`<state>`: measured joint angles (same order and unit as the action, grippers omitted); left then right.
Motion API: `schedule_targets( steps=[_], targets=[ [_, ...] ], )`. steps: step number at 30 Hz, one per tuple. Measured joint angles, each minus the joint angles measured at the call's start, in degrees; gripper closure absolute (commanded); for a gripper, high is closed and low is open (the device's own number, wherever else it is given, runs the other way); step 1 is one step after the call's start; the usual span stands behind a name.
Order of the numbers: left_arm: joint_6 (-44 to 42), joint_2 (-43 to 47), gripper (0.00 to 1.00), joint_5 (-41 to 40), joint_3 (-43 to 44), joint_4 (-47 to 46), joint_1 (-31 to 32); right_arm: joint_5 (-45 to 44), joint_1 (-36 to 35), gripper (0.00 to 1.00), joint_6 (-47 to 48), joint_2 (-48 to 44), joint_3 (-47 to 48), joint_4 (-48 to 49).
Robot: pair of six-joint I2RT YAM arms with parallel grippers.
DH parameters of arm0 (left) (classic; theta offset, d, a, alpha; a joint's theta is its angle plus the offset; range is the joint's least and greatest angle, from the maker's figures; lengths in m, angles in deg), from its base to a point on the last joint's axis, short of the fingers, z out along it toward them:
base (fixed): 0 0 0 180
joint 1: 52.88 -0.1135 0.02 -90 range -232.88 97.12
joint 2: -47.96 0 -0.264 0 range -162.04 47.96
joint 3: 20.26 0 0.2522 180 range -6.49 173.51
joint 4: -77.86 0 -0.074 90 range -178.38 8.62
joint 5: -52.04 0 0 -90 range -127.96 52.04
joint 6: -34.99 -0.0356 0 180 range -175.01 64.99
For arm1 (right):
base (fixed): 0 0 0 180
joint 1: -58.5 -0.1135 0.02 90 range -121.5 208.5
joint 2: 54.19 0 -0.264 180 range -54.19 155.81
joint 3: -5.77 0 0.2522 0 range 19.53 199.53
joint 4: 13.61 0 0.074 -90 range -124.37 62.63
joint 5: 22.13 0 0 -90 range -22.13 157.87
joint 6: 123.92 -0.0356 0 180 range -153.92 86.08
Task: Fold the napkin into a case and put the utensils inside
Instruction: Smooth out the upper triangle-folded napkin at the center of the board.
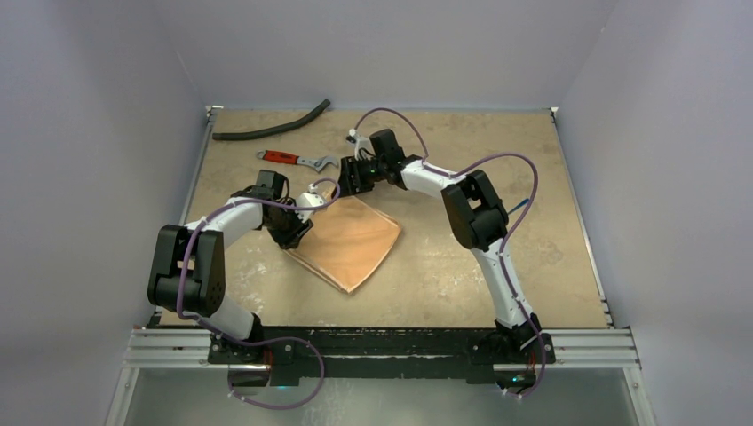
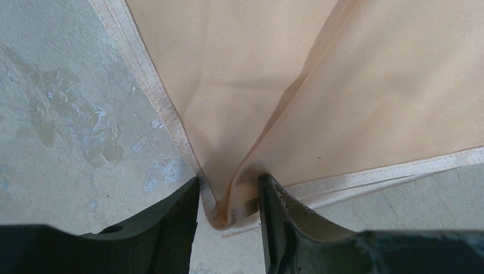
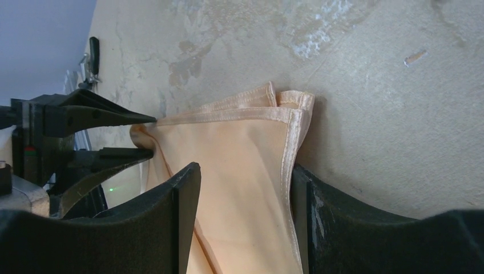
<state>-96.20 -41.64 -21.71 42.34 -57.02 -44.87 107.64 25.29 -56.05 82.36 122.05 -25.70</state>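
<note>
1 napkin corner gripped, wrench overhead only

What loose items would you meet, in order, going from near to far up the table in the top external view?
soft peach-orange cloth napkin → red-handled metal wrench → curved black hose
</note>
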Motion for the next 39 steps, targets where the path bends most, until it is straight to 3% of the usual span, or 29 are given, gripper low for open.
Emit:
schedule_targets(
  steps=[20, 23, 27, 32, 39],
  targets=[
    [-0.04, -0.07, 0.60, 0.00, 0.00, 0.04, 0.02, 1.95, 0.00, 0.40, -2.23, 1.07, 5.64, 2.86],
    [-0.04, -0.07, 0.60, 0.00, 0.00, 0.04, 0.02, -0.31, 0.00, 0.51, -1.84, 1.07, 5.49, 1.90],
    [-0.07, -0.07, 0.60, 0.00, 0.00, 0.04, 0.02, -2.64, -0.15, 1.00, -1.46, -0.74, 1.36, 3.32],
    [-0.04, -0.07, 0.59, 0.00, 0.00, 0.11, 0.02, -3.28, -0.79, 1.00, -2.64, -6.86, -10.25, 5.99],
    [-0.04, -0.55, 0.52, 0.09, 1.49, 3.48, 0.00, -2.40, -1.53, 1.00, -3.23, -24.35, -32.00, 9.60]
  ],
)
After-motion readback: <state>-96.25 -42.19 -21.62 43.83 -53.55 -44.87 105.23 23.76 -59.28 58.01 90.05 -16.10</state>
